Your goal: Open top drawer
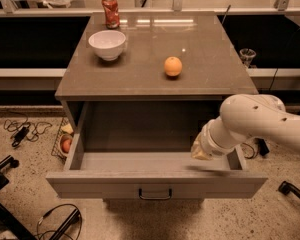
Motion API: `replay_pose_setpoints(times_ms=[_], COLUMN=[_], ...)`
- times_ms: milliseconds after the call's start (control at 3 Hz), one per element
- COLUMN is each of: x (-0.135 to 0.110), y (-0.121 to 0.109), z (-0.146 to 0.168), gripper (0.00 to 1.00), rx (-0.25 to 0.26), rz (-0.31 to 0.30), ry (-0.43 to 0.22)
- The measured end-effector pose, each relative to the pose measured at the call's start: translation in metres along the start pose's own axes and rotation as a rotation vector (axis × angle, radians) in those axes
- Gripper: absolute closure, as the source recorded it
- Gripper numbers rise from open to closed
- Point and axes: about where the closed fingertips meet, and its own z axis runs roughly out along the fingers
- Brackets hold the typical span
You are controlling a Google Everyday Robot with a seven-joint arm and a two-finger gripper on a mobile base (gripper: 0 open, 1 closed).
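Top drawer [155, 183] stands well out; the pull is still under way. The claw [202, 152] hangs over its right side, off the bar handle [155, 194]. Whether the claw is open cannot be told.

The arm [262, 121] is clad in smooth, glossy white shells with no bare metal, cables or screws showing. Its largest part is a fat, rounded segment shaped like a bulb, running off to the right edge as a thick white tube. Below the bulb comes a shorter, narrower white cylinder, marked by thin grey seam rings where its sections meet. The gripper [201, 151] at the arm's lower left end is a small, pale yellowish-tan lump, over the right end of the top drawer [155, 184]
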Motion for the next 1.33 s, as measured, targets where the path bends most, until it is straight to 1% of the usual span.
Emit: replay_pose_setpoints(times_ms=[333, 667, 1333], x=[-0.013, -0.024, -0.025], y=[0.042, 0.078, 0.078], z=[-0.008, -0.011, -0.012], gripper=[1.0, 0.85, 0.39], rx=[-0.045, -0.08, -0.079], rz=[-0.014, -0.048, -0.05], ry=[0.002, 0.011, 0.011])
